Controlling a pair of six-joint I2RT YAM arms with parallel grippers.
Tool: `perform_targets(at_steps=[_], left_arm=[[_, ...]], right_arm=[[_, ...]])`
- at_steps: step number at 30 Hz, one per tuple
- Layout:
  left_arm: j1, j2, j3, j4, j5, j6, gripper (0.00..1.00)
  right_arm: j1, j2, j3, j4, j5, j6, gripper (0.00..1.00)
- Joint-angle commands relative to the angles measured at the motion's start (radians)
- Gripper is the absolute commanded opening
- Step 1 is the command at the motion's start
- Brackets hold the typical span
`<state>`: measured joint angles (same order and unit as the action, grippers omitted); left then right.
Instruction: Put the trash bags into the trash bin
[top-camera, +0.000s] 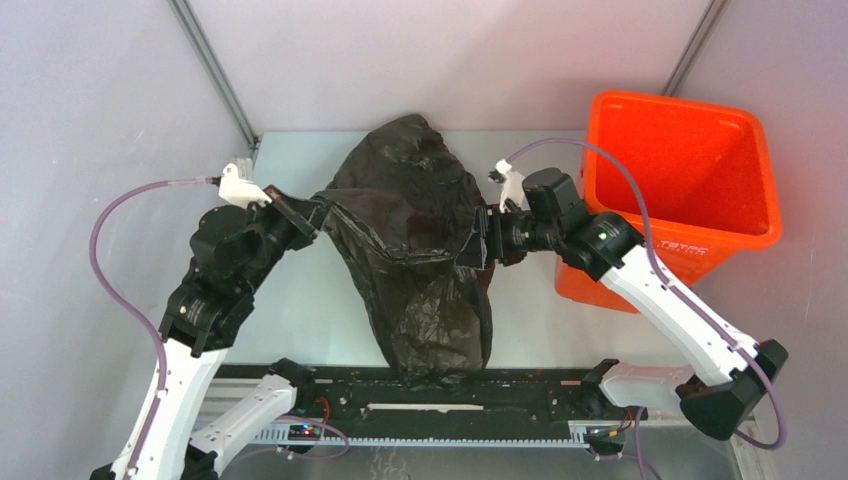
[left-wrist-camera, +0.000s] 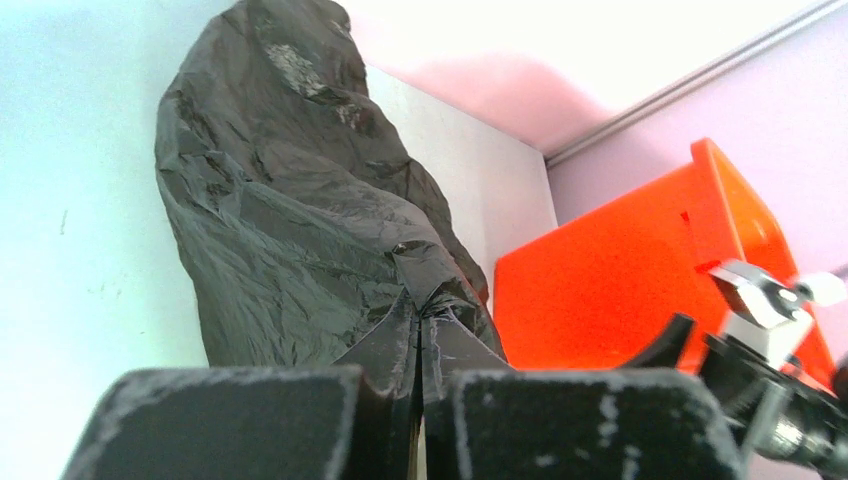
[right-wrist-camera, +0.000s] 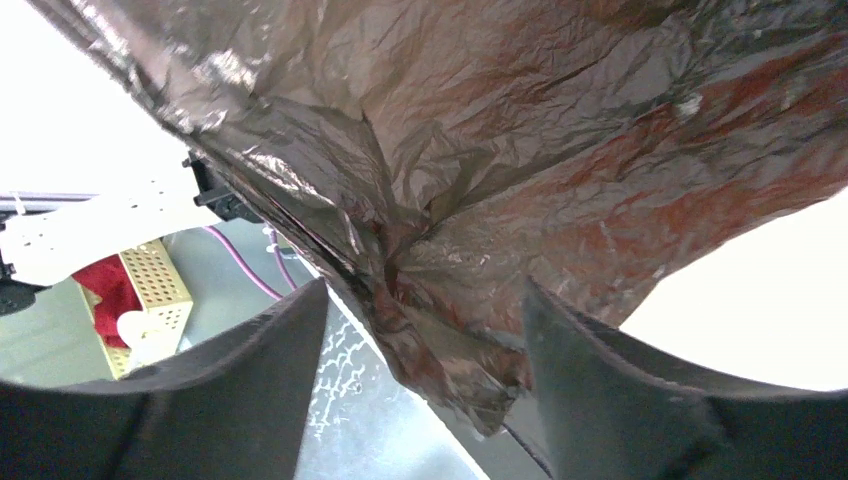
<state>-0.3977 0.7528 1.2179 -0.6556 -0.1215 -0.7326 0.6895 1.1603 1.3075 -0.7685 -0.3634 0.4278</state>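
Observation:
The black trash bag (top-camera: 415, 240) hangs in mid-table, its lower end (top-camera: 440, 345) draped down to the near rail. My left gripper (top-camera: 318, 212) is shut on the bag's left edge, and in the left wrist view the film (left-wrist-camera: 300, 210) is pinched between its closed fingertips. My right gripper (top-camera: 480, 240) stands open at the bag's right side. A loose fold of film (right-wrist-camera: 470, 330) lies between its spread fingers (right-wrist-camera: 290, 330), unclamped. The orange trash bin (top-camera: 740, 225) stands at the far right, empty, just behind the right arm.
Grey walls enclose the table on three sides. A black rail (top-camera: 450, 385) runs along the near edge between the arm bases. The right arm's wrist (top-camera: 600, 240) sits by the bin's left wall. A perforated yellow box (right-wrist-camera: 150, 290) with red contents shows beyond the right fingers.

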Motion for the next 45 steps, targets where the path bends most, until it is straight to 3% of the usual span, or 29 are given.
perform_targets(at_steps=[1, 5, 14, 22, 29, 40, 45], left_arm=[[0.015, 0.011, 0.024, -0.016, -0.076, 0.027, 0.0], [0.02, 0.046, 0.034, -0.03, -0.052, 0.049, 0.0], [0.025, 0.116, 0.06, 0.001, 0.02, 0.046, 0.0], [0.027, 0.122, 0.123, -0.038, 0.013, 0.098, 0.0], [0.031, 0.103, 0.143, -0.06, 0.0, 0.111, 0.0], [0.037, 0.111, 0.21, -0.056, -0.052, 0.164, 0.0], [0.037, 0.101, 0.223, -0.064, -0.075, 0.18, 0.0]], right_arm=[[-0.002, -0.123, 0.029, -0.029, 0.042, -0.084, 0.88], [-0.007, -0.166, 0.143, -0.095, 0.082, -0.12, 0.91], [-0.092, -0.107, 0.458, -0.179, 0.565, -0.214, 0.92], [-0.186, -0.046, 0.477, -0.138, 0.835, -0.277, 0.91], [-0.205, 0.078, 0.513, -0.235, 0.855, -0.196, 0.88], [-0.191, 0.161, 0.506, -0.316, 0.918, -0.115, 0.68], [-0.185, 0.169, 0.488, -0.299, 0.899, -0.144, 0.47]])
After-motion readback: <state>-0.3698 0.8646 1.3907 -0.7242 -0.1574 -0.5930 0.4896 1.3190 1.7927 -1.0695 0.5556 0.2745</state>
